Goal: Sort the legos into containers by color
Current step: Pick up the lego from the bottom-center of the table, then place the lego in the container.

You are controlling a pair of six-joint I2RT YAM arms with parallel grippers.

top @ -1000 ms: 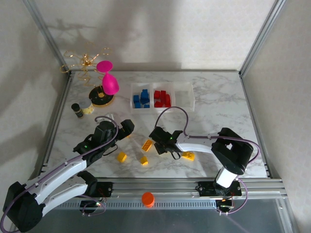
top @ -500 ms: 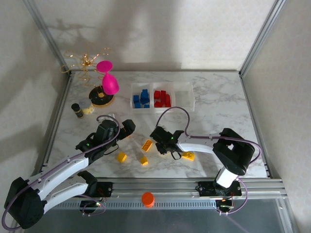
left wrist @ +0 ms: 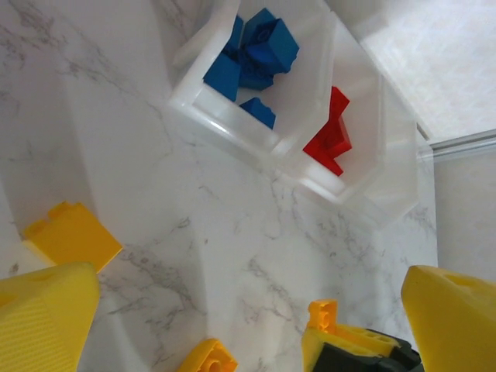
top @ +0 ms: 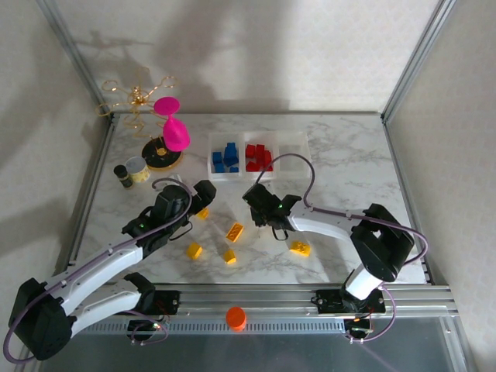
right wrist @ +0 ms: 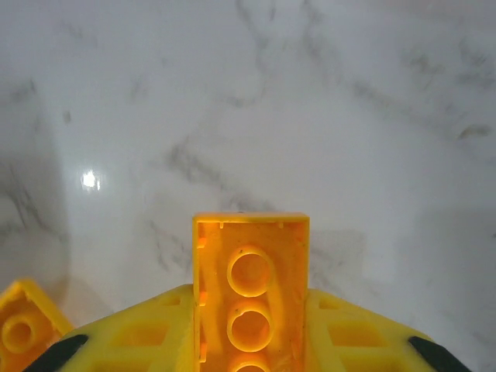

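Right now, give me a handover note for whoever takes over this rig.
Right hand: shut on a yellow brick.
Left hand: open, holding nothing.
Bins: blue bricks in the left one, red bricks in the middle one, third looks empty.
Done: blue and red sorted.
Left: the held brick and about five loose yellows on the table, presumably for the third bin.

a robot lab cell is shown: a marble-patterned table boxed in by aluminium posts and pale panels, left arm and right arm bolted to a metal rail.
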